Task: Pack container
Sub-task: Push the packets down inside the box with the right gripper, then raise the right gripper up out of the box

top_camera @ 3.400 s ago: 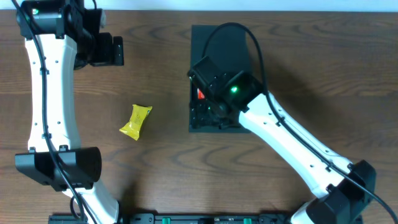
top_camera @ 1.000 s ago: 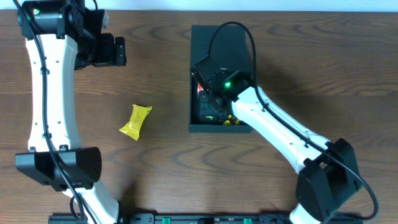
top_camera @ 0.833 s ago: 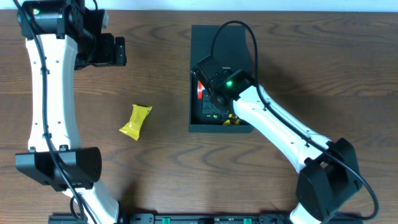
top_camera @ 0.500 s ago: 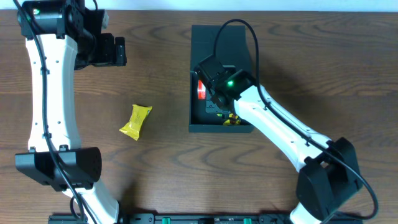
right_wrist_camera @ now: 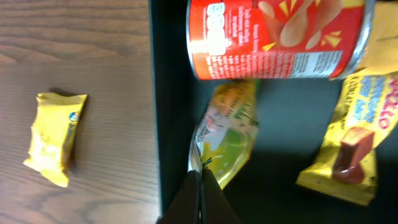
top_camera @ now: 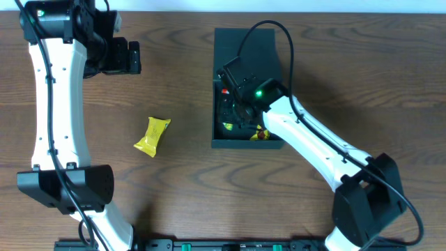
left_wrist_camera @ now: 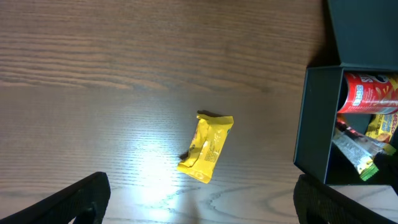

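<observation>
Right pincer [right_wrist_camera: 200,182] is clamped shut on the edge of the green packet [right_wrist_camera: 227,134] inside the container [right_wrist_camera: 168,93], beside the red can [right_wrist_camera: 273,40]. Left pincer [left_wrist_camera: 210,202] stands wide above the bench [left_wrist_camera: 93,74].

From overhead the right arm [top_camera: 306,139] covers most of the inside of the box [top_camera: 251,45]. In the left wrist view the box and the red can [left_wrist_camera: 370,92] run off the right edge, and the left fingers [left_wrist_camera: 78,200] show only as dark blurred tips at the bottom corners.

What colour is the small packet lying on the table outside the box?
The packet is yellow, clearest in the left wrist view.
</observation>
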Motion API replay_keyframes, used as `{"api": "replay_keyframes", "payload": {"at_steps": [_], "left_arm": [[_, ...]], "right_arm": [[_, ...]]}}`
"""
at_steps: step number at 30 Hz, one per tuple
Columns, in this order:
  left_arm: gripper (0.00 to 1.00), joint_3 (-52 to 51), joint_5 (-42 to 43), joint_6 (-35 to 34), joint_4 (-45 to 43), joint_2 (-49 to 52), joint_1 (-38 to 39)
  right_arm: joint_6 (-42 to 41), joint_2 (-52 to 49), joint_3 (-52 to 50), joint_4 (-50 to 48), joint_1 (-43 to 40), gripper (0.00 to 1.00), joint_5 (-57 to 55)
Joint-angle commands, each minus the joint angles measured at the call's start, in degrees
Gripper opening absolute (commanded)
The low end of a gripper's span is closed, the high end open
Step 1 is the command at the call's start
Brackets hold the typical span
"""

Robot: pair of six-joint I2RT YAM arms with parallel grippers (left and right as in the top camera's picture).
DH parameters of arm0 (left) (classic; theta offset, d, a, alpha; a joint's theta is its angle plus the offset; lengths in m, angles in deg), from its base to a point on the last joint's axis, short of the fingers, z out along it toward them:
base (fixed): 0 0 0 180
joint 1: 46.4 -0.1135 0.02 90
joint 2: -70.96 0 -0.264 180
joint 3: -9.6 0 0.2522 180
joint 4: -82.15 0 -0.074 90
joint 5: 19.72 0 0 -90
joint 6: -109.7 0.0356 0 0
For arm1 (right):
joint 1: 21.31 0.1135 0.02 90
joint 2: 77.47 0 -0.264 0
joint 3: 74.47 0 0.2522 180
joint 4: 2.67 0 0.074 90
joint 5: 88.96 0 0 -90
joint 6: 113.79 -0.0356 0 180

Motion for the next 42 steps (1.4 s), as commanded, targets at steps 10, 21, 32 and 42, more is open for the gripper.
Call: {"api": "replay_keyframes", "payload": {"at_steps": [10,21,32,42], "left_arm": [[0.95,-0.2,-0.9,0.6,0.0,-0.7,0.0],[0.95,-0.2,-1.3,0.6,-0.2,-0.7,0.0],[0.95,-0.2,-1.3,0.6,-0.2,-0.7,0.0],[0.95,-0.2,-1.3,0.6,-0.3,-0.7,0.0]], "right_arm": [[-6.7,0.1,-0.4,2.5,-3.6,0.01,6.0],[-11.8,0.1,-7.6,-3.6,-9.2,0.01,14.1],[-13.7,0.1,-14.9,-20.4,-14.6,0.01,31.2],[-10.9,0.1,-15.0,-20.2,-14.5,0.13,31.3]]}}
